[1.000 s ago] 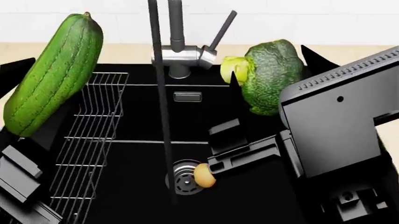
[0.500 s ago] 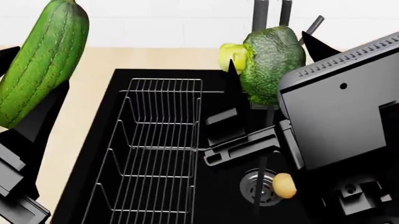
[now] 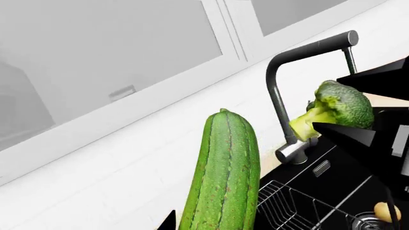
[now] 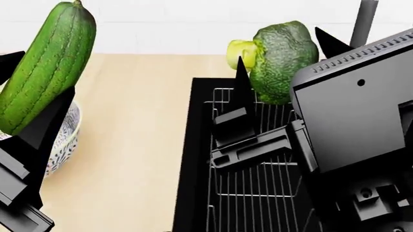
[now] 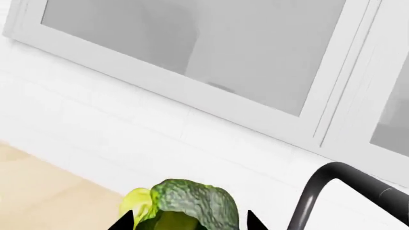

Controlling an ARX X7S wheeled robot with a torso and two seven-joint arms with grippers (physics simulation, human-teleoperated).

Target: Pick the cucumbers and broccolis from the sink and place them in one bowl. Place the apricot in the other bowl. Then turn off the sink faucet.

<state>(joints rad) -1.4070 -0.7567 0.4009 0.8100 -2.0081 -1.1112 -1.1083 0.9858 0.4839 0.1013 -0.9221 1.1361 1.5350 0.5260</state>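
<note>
Two vegetables are held aloft, cucumber [image 4: 46, 65] pinched in the left fingers [image 4: 38, 126] beside the patterned bowl [image 4: 66, 135] on the counter [image 4: 132, 145], broccoli [image 4: 281, 60] pinched in the right fingers [image 4: 242, 92] above the wire rack [image 4: 258, 193]; both should be lowered squarely inside that bowl's rim before release.

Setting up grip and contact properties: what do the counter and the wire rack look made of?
The counter looks like pale wood or laminate: matte tan, faint grain at most. The wire rack looks like bare steel wire: thin grey rods in a grid inside the matte black sink.
</note>
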